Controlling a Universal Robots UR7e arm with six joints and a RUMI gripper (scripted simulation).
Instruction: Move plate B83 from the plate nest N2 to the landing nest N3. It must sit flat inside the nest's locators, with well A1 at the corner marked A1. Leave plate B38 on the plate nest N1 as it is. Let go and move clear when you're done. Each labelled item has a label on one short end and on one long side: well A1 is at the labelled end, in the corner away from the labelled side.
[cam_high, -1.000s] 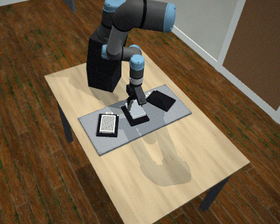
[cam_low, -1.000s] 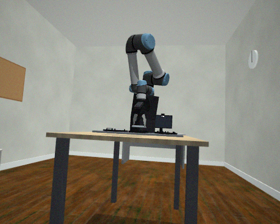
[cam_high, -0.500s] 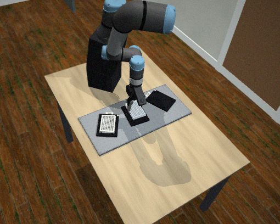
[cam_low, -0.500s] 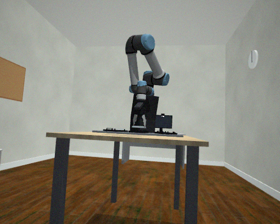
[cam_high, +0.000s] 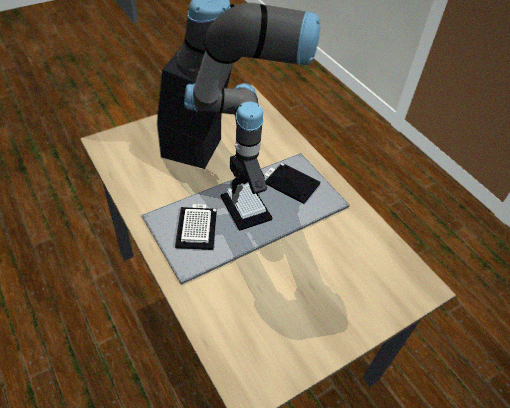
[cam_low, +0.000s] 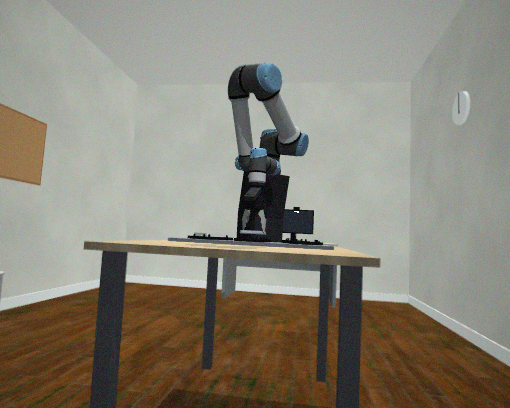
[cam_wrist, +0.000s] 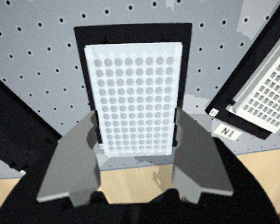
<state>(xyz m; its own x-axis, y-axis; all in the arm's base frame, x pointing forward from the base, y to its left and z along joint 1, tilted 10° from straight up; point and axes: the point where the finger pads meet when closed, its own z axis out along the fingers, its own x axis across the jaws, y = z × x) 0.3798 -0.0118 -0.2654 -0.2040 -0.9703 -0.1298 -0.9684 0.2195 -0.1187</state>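
Pale wooden table (cam_high: 350, 280) carries a long grey perforated base sheet (cam_high: 320, 200), which lines up three black nests so the arm can reach each.

Grey-and-blue jointed arm (cam_high: 250, 30) reaches down over the middle nest, wrist vertical, probably so the plate goes in level.

Left black nest, tagged N1 in the wrist view (cam_high: 179, 242), holds a white multi-well plate (cam_high: 195, 225), presumably B38, well apart from the gripper. Far-right black nest (cam_high: 295, 182) shows no plate.

Middle black nest (cam_high: 250, 220): a second white multi-well plate (cam_wrist: 135, 102), taken to be B83, lies squarely over it. Whether it is fully seated I cannot tell.

Grey two-jaw gripper (cam_wrist: 136, 132): jaws about half spread, clamped on the plate's long sides near one short end.
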